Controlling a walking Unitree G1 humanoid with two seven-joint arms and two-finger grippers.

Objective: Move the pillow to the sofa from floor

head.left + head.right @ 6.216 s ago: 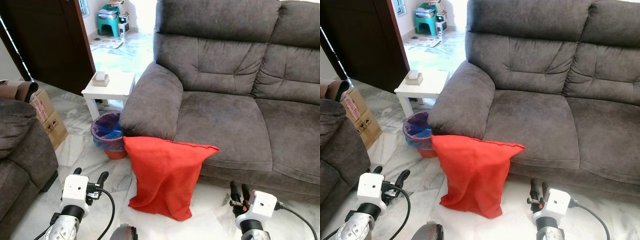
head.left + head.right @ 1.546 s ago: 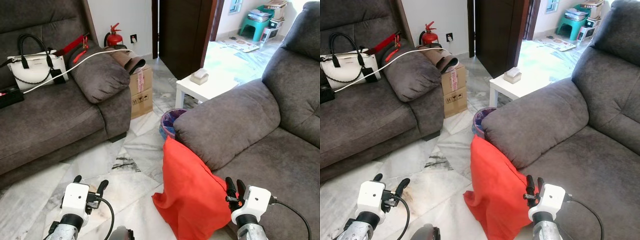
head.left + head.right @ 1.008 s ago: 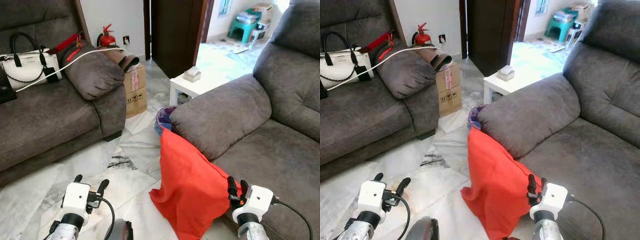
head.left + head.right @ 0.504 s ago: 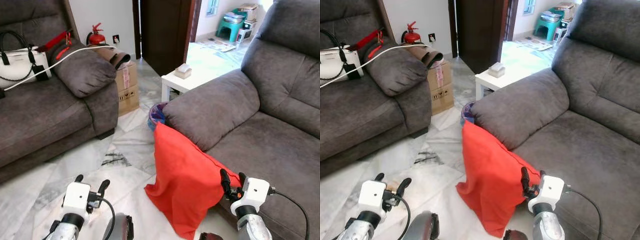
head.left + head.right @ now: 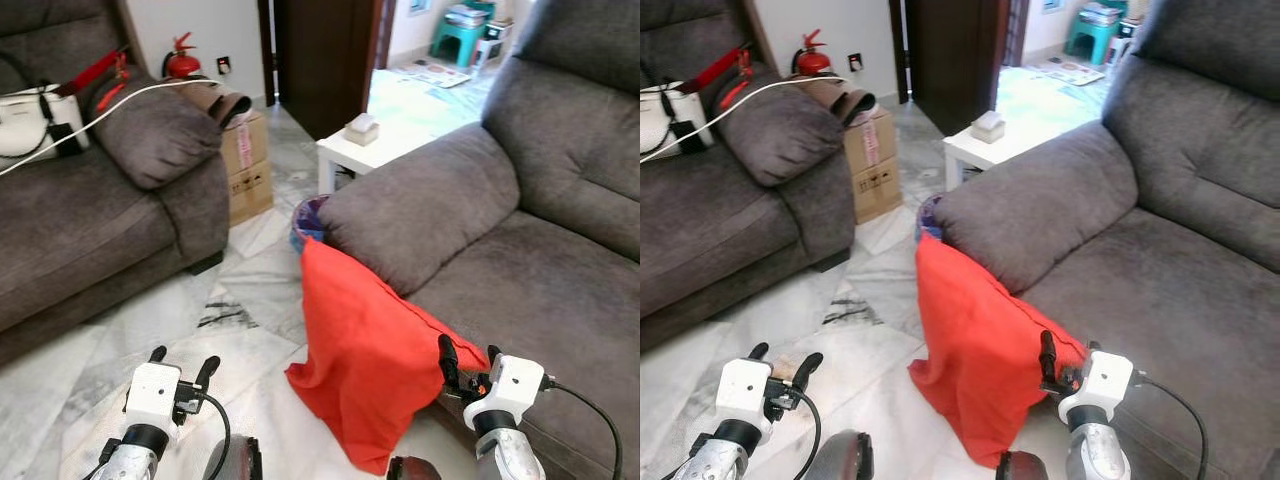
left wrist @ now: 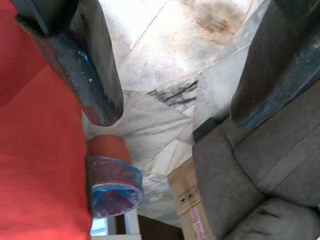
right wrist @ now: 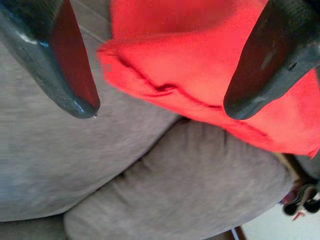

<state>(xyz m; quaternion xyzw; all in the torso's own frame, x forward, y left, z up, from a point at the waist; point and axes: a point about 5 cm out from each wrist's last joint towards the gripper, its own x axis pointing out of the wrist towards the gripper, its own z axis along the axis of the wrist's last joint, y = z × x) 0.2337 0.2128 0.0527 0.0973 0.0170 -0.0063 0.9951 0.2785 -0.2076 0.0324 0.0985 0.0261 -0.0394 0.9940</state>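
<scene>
Looking down, you see a big grey sofa [image 5: 520, 210] on your right, with its fat arm sticking out toward the middle of the room. Another grey sofa [image 5: 90, 220] sits on your left, and a white bag [image 5: 35, 105] lies on its seat with a white cable [image 5: 120, 105] draped over its arm. The marble floor [image 5: 180, 330] runs between the two sofas. The red pillow [image 5: 365, 360] stands on the floor, leaning against the front of the right sofa, just below the sofa arm, and its top corner rests on the edge of the seat. Behind the pillow you can see a bin [image 5: 308, 215] with a blue bag in it. A small white table [image 5: 375, 150] stands past the bin with a little box [image 5: 361, 128] on top. A cardboard box [image 5: 245, 165] sits by the left sofa, and a red fire extinguisher [image 5: 180, 60] stands by the wall. Your right gripper [image 5: 463, 357] is up at the pillow's top corner, with the fingers wide apart, one on each side of the corner, and nothing pinched between them. Your left gripper [image 5: 180, 365] hangs low over the floor, well away from the pillow, with its fingers spread and holding nothing.
</scene>
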